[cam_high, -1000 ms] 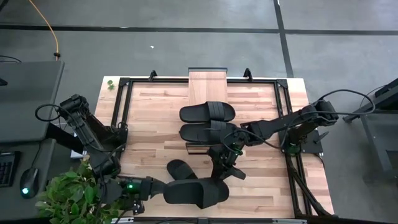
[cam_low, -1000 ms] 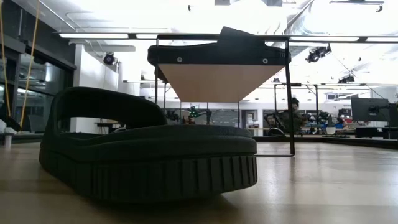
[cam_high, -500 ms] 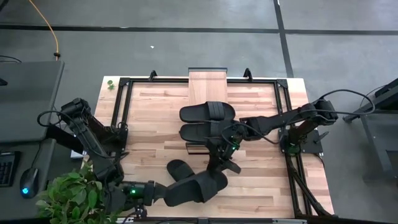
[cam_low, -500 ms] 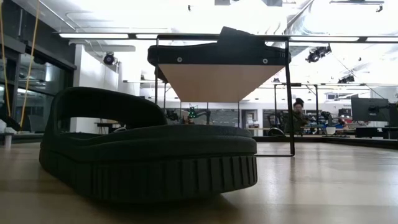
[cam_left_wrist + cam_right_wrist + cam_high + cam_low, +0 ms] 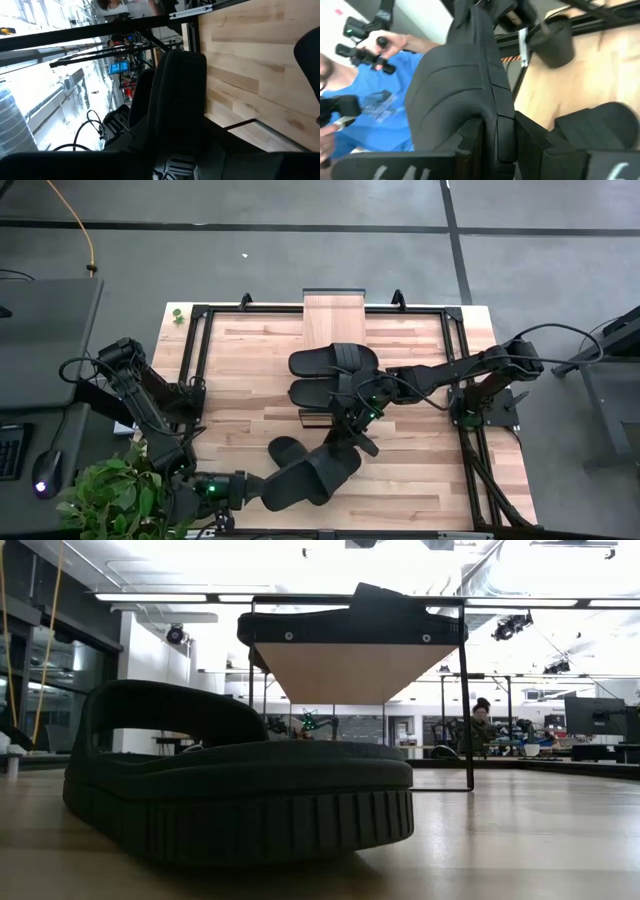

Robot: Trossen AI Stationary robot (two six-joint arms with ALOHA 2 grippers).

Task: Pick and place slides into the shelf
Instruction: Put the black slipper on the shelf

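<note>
Slide (image 5: 310, 475) between both grippers (lifted, tilted)

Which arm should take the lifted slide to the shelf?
Probably right. Both grippers hold the lifted slide, but the right gripper sits nearer the shelf; the left gripper is much farther from it.

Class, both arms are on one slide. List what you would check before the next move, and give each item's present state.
1. Left tool grips one end of the held slide: ok.
2. Right tool grips its other end: ok.
3. Held slide is lifted clear of the table: ok.
4. Loose slide is out of the way: not ok, it lies right beside the held slide.
5. Shelf has bare plank: ok, at its far end.
6. Person is clear of the arms: ok.
</note>
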